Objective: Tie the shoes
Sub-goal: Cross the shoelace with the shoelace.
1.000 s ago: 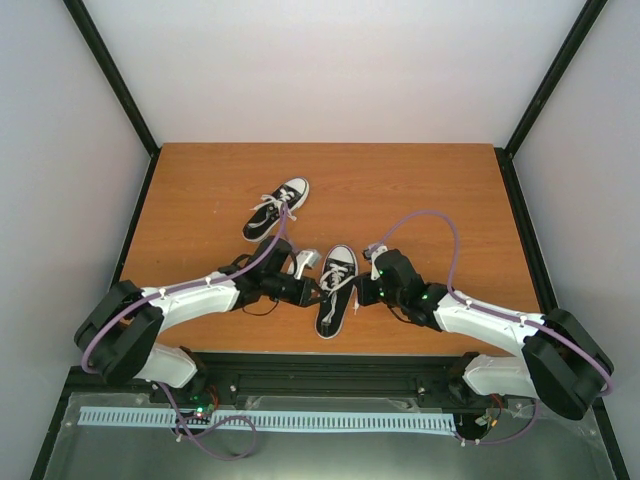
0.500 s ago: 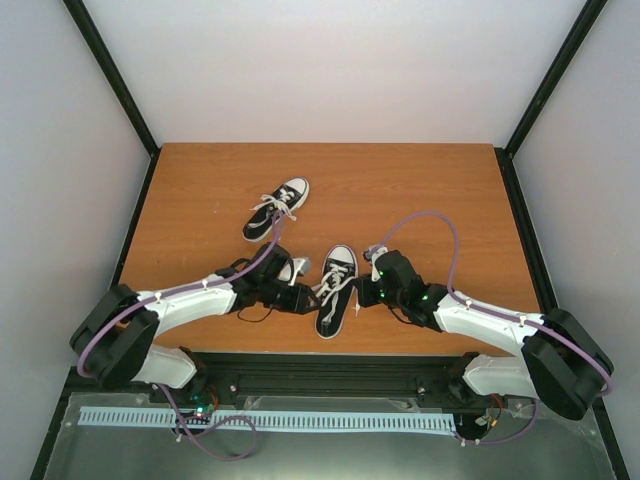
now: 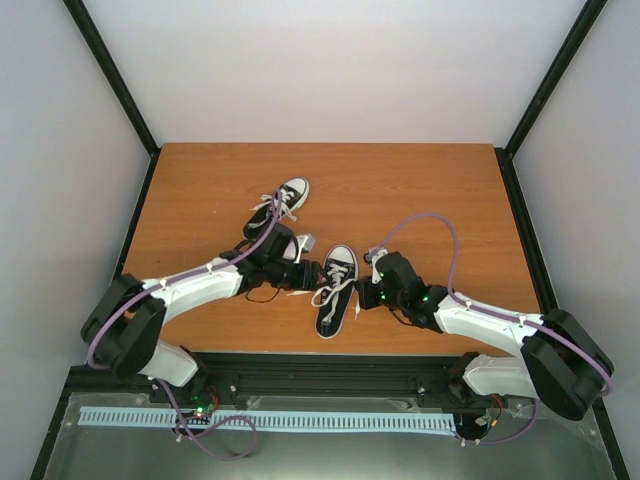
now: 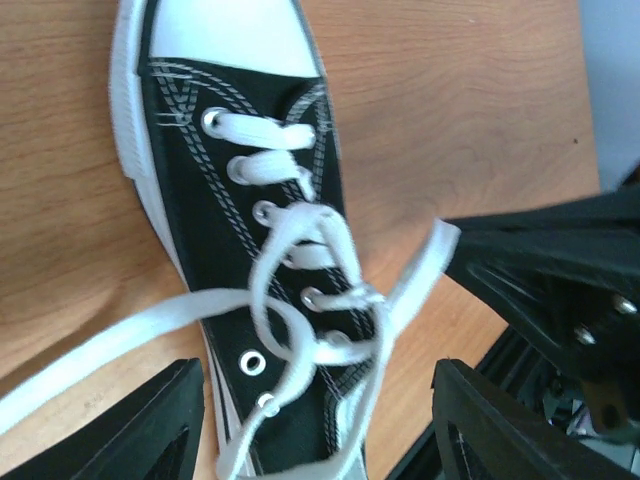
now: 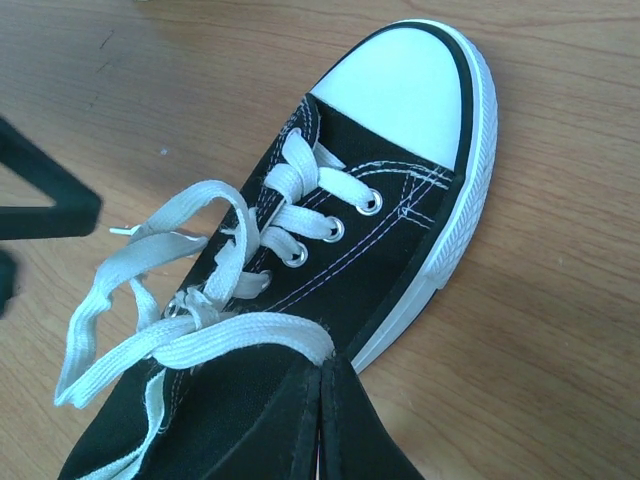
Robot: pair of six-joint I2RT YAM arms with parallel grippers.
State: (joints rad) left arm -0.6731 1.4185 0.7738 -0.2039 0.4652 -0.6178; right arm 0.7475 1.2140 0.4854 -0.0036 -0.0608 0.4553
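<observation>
Beside near shoe [image 3: 336,293], right jaws pinching its lace [image 5: 250,340] in wrist view, left jaws spread, far shoe [image 3: 292,192] only overhead.

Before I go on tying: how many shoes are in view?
2. One shoe lies near the table's front edge, about centre; the other shoe lies farther back and left, its heel hidden by the left arm.

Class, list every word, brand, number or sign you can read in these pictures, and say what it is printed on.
None: no readable text, logo or number shows on the near shoe, the far shoe or the table.
</observation>
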